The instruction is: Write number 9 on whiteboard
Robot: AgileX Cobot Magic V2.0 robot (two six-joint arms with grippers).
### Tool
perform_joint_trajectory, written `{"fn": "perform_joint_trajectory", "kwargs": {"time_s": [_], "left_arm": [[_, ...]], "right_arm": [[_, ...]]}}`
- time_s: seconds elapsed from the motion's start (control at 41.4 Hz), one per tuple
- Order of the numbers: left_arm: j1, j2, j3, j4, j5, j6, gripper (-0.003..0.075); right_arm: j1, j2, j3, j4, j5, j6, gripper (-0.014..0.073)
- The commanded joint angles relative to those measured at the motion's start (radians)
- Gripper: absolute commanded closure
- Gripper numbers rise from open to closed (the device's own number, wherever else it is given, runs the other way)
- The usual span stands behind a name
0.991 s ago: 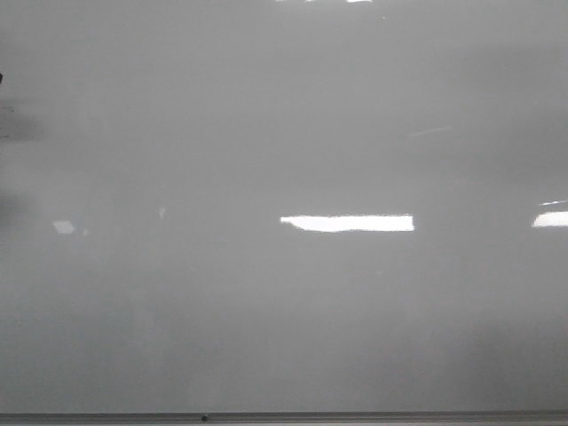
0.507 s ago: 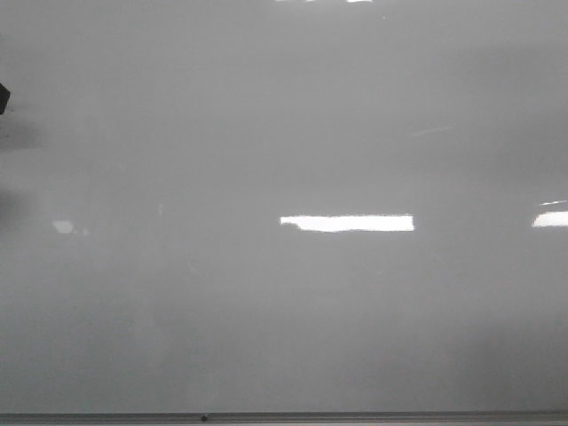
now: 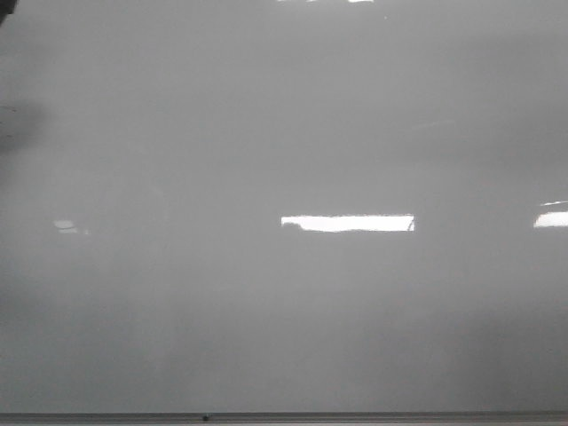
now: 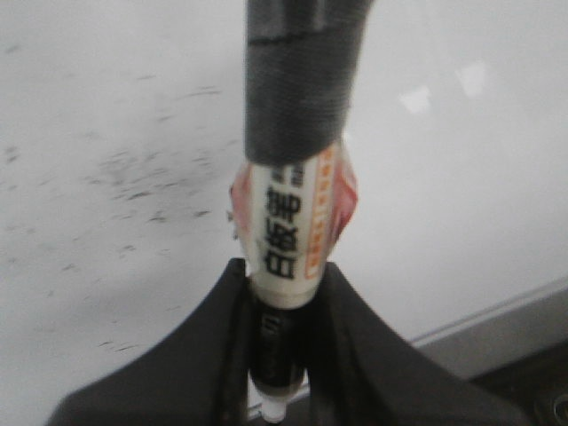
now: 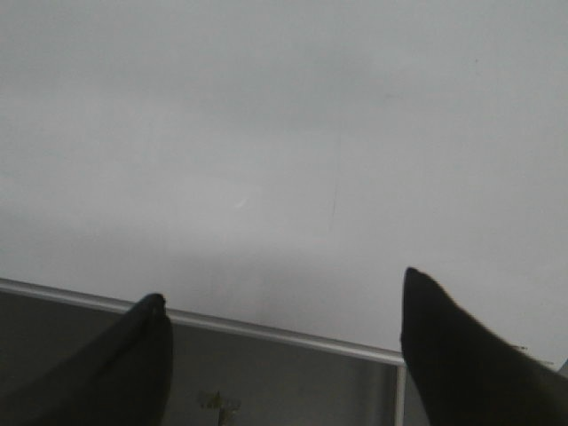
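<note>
The whiteboard (image 3: 284, 133) fills the front view, glossy pale grey with white glare patches. No black stroke of the number 9 shows on it in any view. In the left wrist view my left gripper (image 4: 282, 266) is shut on a marker (image 4: 288, 222) with a white label, black characters and a dark grey end (image 4: 302, 80) pointing away from the board (image 4: 106, 106). My right gripper (image 5: 282, 286) is open and empty over the board's edge. In the front view only a dark bit of an arm (image 3: 5, 7) shows at the top left corner.
The board's thin grey frame runs along the bottom of the front view (image 3: 355, 416) and shows in both wrist views (image 4: 497, 311) (image 5: 266, 327). Faint dark smudges (image 4: 142, 191) mark the board near the marker. A dark shadow (image 3: 13, 124) lies at the left edge.
The dark shape at the left edge of the front view has moved up, from about a quarter of the way down to the top left corner. The board's surface looks the same.
</note>
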Motion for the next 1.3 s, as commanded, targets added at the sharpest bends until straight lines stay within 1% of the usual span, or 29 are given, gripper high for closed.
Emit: {"fn": "perform_joint_trajectory", "kwargs": {"time_s": [0.0,0.097,0.193,0.362,0.483,0.556,0.628,0.701,0.773,0.87,0.942,1.015,1.136,1.281], "left_arm": [[-0.096,-0.033,-0.09,-0.046,0.077,0.134,0.0739],[-0.179,-0.033,-0.12,-0.081,0.113,0.222,0.0739],[-0.275,-0.016,-0.142,-0.109,0.155,0.298,0.0739],[-0.426,0.024,-0.145,-0.107,0.163,0.368,0.0739],[-0.521,0.049,-0.147,-0.107,0.166,0.408,0.0739],[-0.584,0.066,-0.147,-0.105,0.18,0.42,0.0739],[-0.635,0.076,-0.147,-0.105,0.185,0.432,0.0739],[-0.667,0.076,-0.147,-0.102,0.185,0.432,0.0739],[-0.688,0.076,-0.147,-0.102,0.184,0.432,0.0739],[-0.7,0.076,-0.147,-0.102,0.182,0.432,0.0739],[-0.7,0.076,-0.147,-0.102,0.182,0.432,0.0739],[-0.7,0.076,-0.147,-0.102,0.182,0.432,0.0739],[-0.7,0.076,-0.147,-0.102,0.178,0.432,0.0739],[-0.7,0.076,-0.147,-0.102,0.176,0.432,0.0739]], "right_arm": [[0.012,0.063,-0.068,0.01,-0.002,-0.013,0.0036],[0.039,0.116,-0.095,0.027,0.028,-0.054,0.0036],[0.089,0.172,-0.119,0.038,0.059,-0.103,0.0036],[0.179,0.223,-0.141,0.054,0.066,-0.215,0.0036],[0.258,0.231,-0.144,0.112,0.068,-0.35,0.0036],[0.317,0.231,-0.144,0.183,0.075,-0.49,0.0036],[0.376,0.231,-0.144,0.285,0.076,-0.631,0.0036],[0.425,0.235,-0.145,0.388,0.072,-0.739,0.0036],[0.469,0.257,-0.145,0.443,0.044,-0.807,0.0036],[0.526,0.295,-0.15,0.455,-0.005,-0.841,0.0036],[0.581,0.328,-0.165,0.457,-0.039,-0.843,0.0036],[0.61,0.35,-0.176,0.461,-0.054,-0.843,0.0039],[0.634,0.385,-0.188,0.474,-0.074,-0.843,0.0104],[0.636,0.4,-0.188,0.522,-0.098,-0.843,0.0228]]}}
